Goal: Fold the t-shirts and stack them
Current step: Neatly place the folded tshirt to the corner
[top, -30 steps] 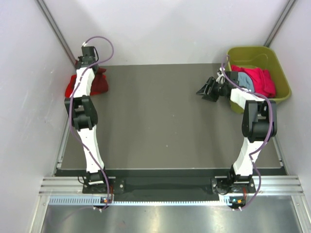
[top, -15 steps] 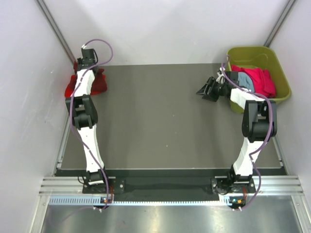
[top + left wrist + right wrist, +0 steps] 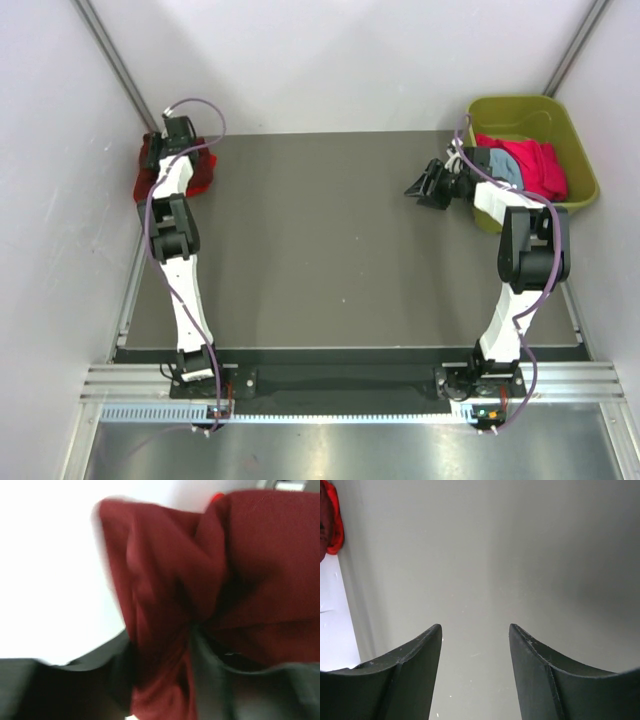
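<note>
The left gripper is reaching into the far left corner of the table, pressing close over the bunched maroon t-shirt, which is lying on top of a bright red t-shirt. The blurred close view is not showing whether its jaws are gripping the cloth. The right gripper is hovering wide and empty over the far right of the table, just left of the olive tub, which is holding a pink t-shirt and a light blue t-shirt.

White arms, black joints, purple cables, black right gripper
</note>
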Motion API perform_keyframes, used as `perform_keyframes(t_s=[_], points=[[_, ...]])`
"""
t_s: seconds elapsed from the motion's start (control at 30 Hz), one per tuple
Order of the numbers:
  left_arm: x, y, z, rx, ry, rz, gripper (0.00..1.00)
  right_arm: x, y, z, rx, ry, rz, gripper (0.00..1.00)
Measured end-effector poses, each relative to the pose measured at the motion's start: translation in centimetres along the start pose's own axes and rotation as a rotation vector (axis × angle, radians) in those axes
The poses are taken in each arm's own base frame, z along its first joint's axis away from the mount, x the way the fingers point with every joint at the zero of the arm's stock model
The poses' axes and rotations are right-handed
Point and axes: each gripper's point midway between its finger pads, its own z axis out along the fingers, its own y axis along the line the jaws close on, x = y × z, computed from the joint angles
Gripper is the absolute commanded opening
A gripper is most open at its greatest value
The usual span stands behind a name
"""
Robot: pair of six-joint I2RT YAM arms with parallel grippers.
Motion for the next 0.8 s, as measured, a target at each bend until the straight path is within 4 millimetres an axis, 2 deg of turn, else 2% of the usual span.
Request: perform_keyframes(t_s=[0.13, 0.23, 0.37, 0.43, 0.5, 0.67, 0.8], points=[[-1.4, -0.2, 0.2, -0.034, -0.041, -0.020, 0.71, 0.3, 0.0, 0.1, 0.006, 0.009, -0.009, 0.57], [-3.2, -0.2, -0.5, -0.051, -0.081, -0.054, 0.75, 0.6, 0.1, 0.2, 0.008, 0.016, -0.017, 0.57], [-6.4, -1.3, -3.2, -0.033, -0.149, -0.109, 0.79, 1.0, 0.5, 0.5, 0.004, 0.025, -0.032, 0.57], [-7.6, -2.5, -5.2, -0.001, -0.170, -0.119, 0.81, 1.2, 0.7, 0.6, 0.002, 0.029, -0.037, 0.57], [-8.5, -4.1, -7.7, 0.051, -0.180, -0.124, 0.79, 1.3, 1.0, 0.8, 0.002, 0.033, -0.041, 0.57], [-8.7, -7.2, -13.0, 0.245, -0.169, -0.143, 0.72, 1.5, 1.1, 0.8, 0.001, 0.035, -0.044, 0.57], [-7.1, -7.6, -14.8, 0.374, -0.106, -0.192, 0.75, 1.4, 1.0, 0.8, 0.003, 0.033, -0.044, 0.57]])
